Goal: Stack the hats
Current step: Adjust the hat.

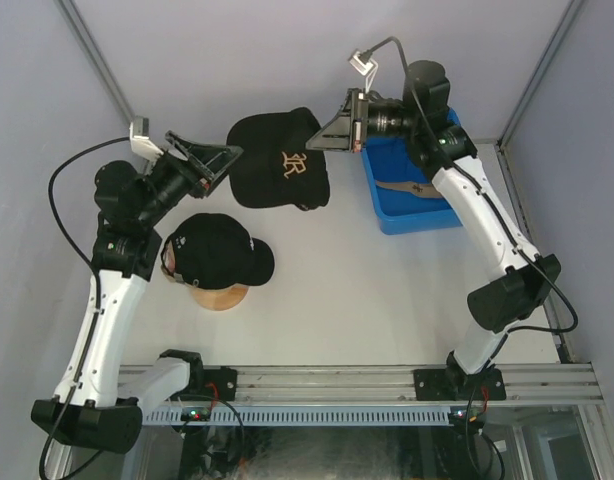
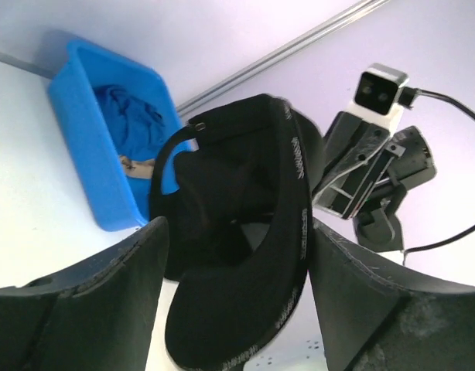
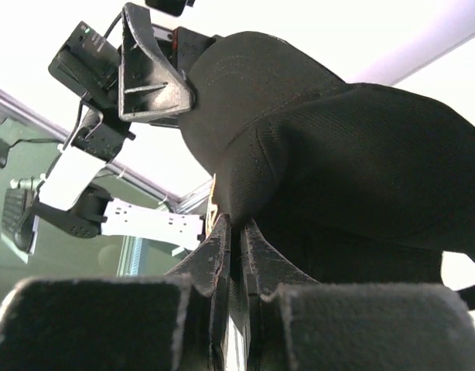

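A black cap with a gold logo (image 1: 282, 165) hangs in the air at the back of the table. My right gripper (image 1: 317, 138) is shut on the fabric of its right edge, which the right wrist view (image 3: 237, 224) shows pinched between the closed fingers. My left gripper (image 1: 225, 165) is open at the cap's left edge. In the left wrist view the cap's brim (image 2: 237, 309) lies between the spread fingers (image 2: 106, 286). A second black cap with a small white mark (image 1: 215, 248) sits on the wooden stand (image 1: 219, 296). A blue cloth (image 2: 129, 120) and a flat tan piece (image 2: 137, 164) lie in the blue bin.
The blue bin (image 1: 412, 215) stands at the back right, under the right arm. Grey walls with metal rails close in the back and sides. The aluminium rail with the arm bases (image 1: 337, 385) runs along the near edge.
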Motion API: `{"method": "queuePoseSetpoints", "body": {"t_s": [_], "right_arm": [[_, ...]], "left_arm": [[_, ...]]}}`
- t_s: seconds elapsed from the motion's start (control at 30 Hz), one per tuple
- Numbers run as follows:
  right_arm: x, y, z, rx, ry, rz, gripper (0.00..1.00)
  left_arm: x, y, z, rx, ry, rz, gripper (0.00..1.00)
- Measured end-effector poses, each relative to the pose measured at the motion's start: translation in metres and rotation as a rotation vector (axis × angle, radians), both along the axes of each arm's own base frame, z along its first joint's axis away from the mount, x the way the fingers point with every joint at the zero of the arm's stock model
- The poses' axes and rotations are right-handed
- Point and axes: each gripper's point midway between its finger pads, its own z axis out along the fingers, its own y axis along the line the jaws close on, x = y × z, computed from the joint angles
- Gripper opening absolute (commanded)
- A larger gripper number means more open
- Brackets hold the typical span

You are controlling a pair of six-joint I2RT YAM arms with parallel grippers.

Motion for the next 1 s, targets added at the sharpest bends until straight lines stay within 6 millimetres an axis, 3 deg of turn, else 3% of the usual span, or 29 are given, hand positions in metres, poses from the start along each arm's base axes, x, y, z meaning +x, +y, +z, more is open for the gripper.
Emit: {"method": "queuePoseSetpoints", "body": {"t_s": [0.3, 0.4, 0.53, 0.6, 0.77, 0.9, 1.0], "right_arm": [[-0.033, 0.017, 0.004, -0.026, -0.012, 0.090, 0.00], [-0.042, 0.016, 0.018, -0.023, -0.035, 0.110, 0.00], [-0.052, 0.012, 0.045, 0.003, -0.108, 0.142, 0.00], [-0.054, 0.013, 0.050, 0.009, -0.118, 0.156, 0.00], [-0.047, 0.019, 0.037, -0.008, -0.073, 0.176, 0.00], [-0.031, 0.022, 0.024, -0.031, -0.022, 0.156, 0.02], [-0.018, 0.023, 0.019, -0.049, 0.007, 0.109, 0.20]], "left_arm": [[-0.026, -0.002, 0.025, -0.062, -0.087, -0.039, 0.68], [-0.031, -0.005, 0.030, -0.070, -0.104, -0.058, 0.60], [-0.036, -0.013, 0.031, -0.081, -0.124, -0.107, 0.43], [-0.037, -0.017, 0.029, -0.089, -0.125, -0.132, 0.33], [-0.037, -0.023, 0.028, -0.112, -0.135, -0.173, 0.01], [-0.035, -0.023, 0.028, -0.130, -0.158, -0.174, 0.00], [-0.028, -0.020, 0.022, -0.153, -0.148, -0.136, 0.00]]}}
